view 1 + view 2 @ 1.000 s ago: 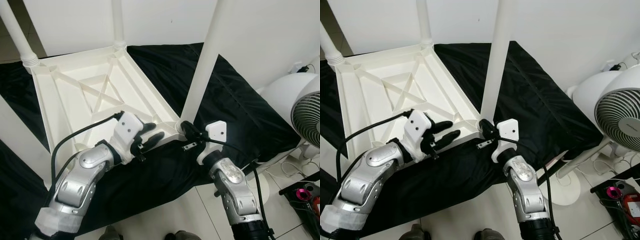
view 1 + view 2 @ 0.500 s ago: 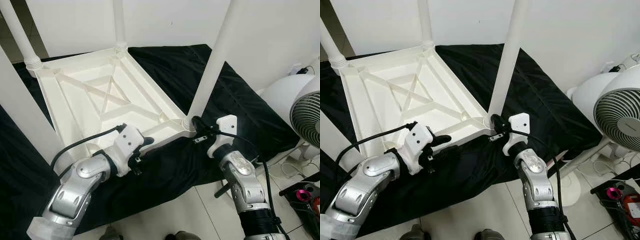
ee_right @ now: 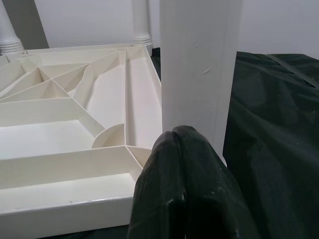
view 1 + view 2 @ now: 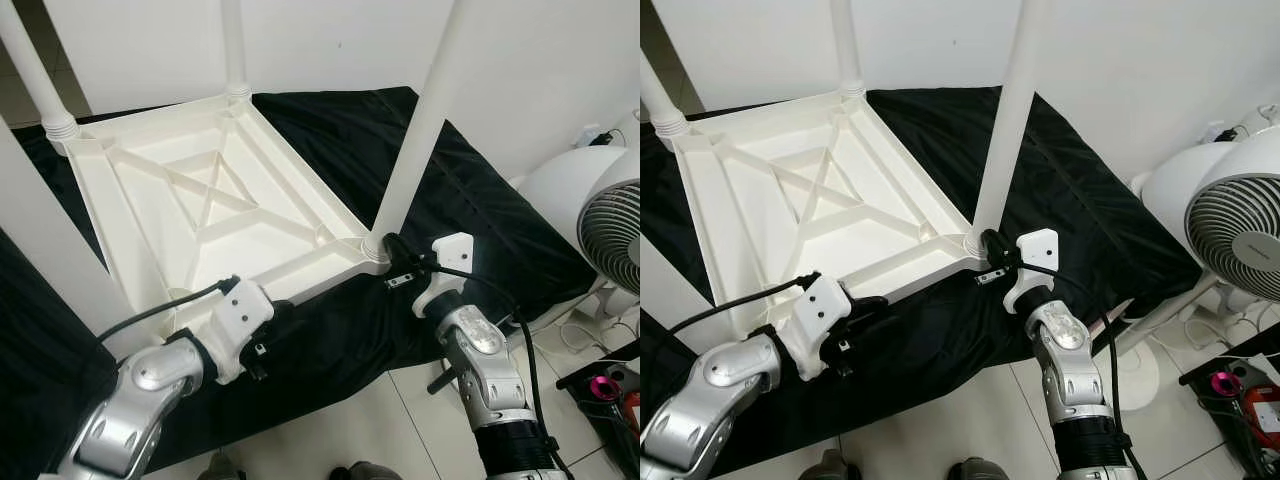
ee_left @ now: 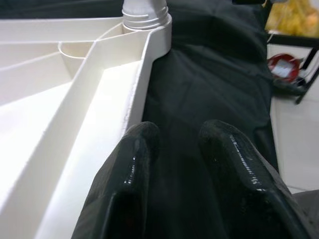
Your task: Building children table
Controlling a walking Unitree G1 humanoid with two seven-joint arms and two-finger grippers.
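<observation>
Right wrist view: our right hand (image 3: 180, 149), fingers together, presses the table leg (image 3: 199, 64); left wrist view: left hand (image 5: 184, 149), slightly parted and empty, sits beside the tabletop (image 4: 200, 210).

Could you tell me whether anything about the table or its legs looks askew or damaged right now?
Nothing stands out. The table lies upside down on the black cloth, as assembly needs, and its legs rise straight from the corner sockets. The right claw sits at the base of the near leg; the left claw rests by the near rim.

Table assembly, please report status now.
Left gripper open, fingers beside the upturned table top's near edge. Right gripper shut, against base of the near leg. Four legs standing. Fan to the right, apart.
</observation>
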